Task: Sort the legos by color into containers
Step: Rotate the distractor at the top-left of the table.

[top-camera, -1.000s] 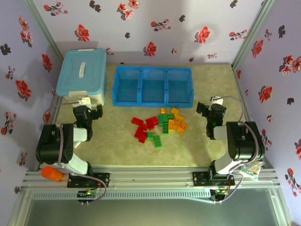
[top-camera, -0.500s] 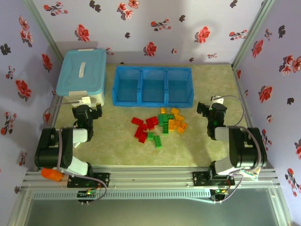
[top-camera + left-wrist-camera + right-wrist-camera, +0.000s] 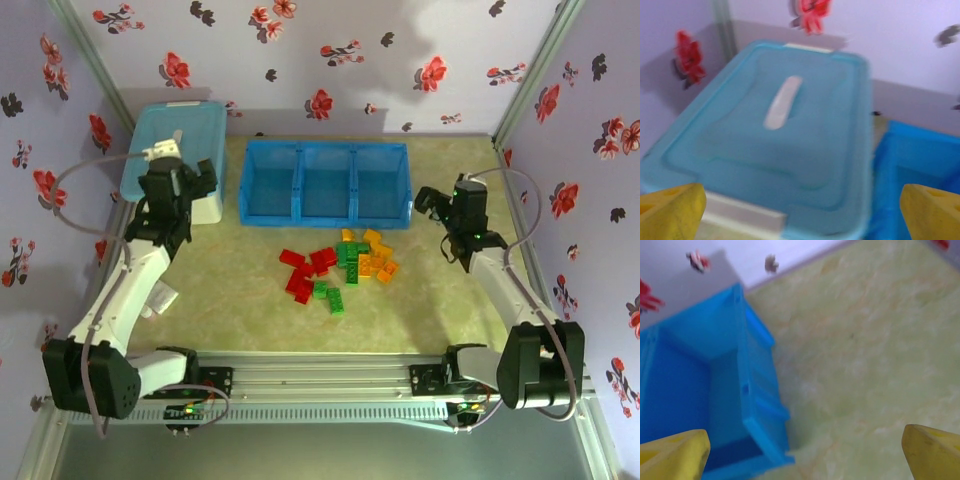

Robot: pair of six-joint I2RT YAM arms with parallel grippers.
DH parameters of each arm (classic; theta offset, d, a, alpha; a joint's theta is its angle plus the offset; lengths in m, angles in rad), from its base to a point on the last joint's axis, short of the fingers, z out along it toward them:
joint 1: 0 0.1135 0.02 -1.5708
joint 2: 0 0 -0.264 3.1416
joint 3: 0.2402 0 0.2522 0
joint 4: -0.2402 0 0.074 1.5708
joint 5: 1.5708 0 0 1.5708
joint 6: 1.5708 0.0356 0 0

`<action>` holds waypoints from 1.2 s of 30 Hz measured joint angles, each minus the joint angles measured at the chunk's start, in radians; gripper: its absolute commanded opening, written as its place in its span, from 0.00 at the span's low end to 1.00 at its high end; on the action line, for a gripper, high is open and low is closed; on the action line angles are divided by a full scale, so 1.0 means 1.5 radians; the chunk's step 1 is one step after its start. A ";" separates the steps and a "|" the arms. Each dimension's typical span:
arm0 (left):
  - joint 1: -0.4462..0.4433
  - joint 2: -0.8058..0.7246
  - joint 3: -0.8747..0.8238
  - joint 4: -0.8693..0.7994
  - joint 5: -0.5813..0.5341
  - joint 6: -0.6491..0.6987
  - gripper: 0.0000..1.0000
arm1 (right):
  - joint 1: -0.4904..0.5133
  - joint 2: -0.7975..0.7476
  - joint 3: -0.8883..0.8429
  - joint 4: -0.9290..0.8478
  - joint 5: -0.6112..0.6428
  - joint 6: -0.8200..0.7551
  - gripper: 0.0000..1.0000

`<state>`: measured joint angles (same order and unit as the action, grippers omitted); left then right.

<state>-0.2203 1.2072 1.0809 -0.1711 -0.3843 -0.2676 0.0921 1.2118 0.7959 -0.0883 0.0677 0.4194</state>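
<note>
1. Top external view: the left gripper (image 3: 183, 180) is spread wide and holds nothing. It hangs over the front right corner of the pale blue tub (image 3: 170, 135). The bright blue tray (image 3: 325, 147) with its 3 containers lies to this gripper's right. The legos (image 3: 338, 268), red, green and orange-yellow, lie heaped on the table (image 3: 250, 300), further to its right and nearer the arm bases. The right gripper (image 3: 445, 205) is also wide and holds nothing, just off the tray's right end. The legos lie to its left and nearer the bases, well apart from it.
2. Left wrist view, blurred: the left gripper (image 3: 801, 212) shows 2 yellow fingertips (image 3: 670, 210) at the lower corners, far apart with nothing gripped. Ahead of and below them is the tub's lid (image 3: 805, 160) with its white handle (image 3: 782, 102). The tray (image 3: 920, 160) lies ahead to the right.
3. Right wrist view, blurred: the right gripper (image 3: 805, 452) also has its yellow fingertips (image 3: 675, 452) wide apart and is empty. The tray's end wall (image 3: 747, 385) lies ahead to the left, with bare table (image 3: 865, 365) ahead and to the right.
</note>
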 measured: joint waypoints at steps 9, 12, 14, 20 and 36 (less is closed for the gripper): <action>-0.029 0.210 0.192 -0.129 0.131 -0.055 0.96 | 0.025 0.005 0.001 -0.040 -0.011 0.019 0.95; -0.045 0.307 0.277 -0.163 0.171 -0.055 0.97 | 0.025 -0.003 0.001 -0.048 -0.011 0.020 0.95; -0.057 0.348 0.304 -0.184 0.195 -0.054 0.97 | 0.025 -0.012 0.001 -0.050 -0.010 0.020 0.95; -0.057 0.411 0.331 -0.227 0.235 -0.068 0.95 | 0.025 -0.035 0.001 -0.050 -0.010 0.020 0.96; -0.001 0.258 0.152 -0.206 0.249 -0.130 0.94 | 0.026 -0.053 0.001 -0.060 -0.021 0.021 0.95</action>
<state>-0.2222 1.5948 1.3094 -0.4797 -0.0113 -0.4633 0.1318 1.1316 0.7971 -0.1780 0.0357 0.4511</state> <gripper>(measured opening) 0.944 0.959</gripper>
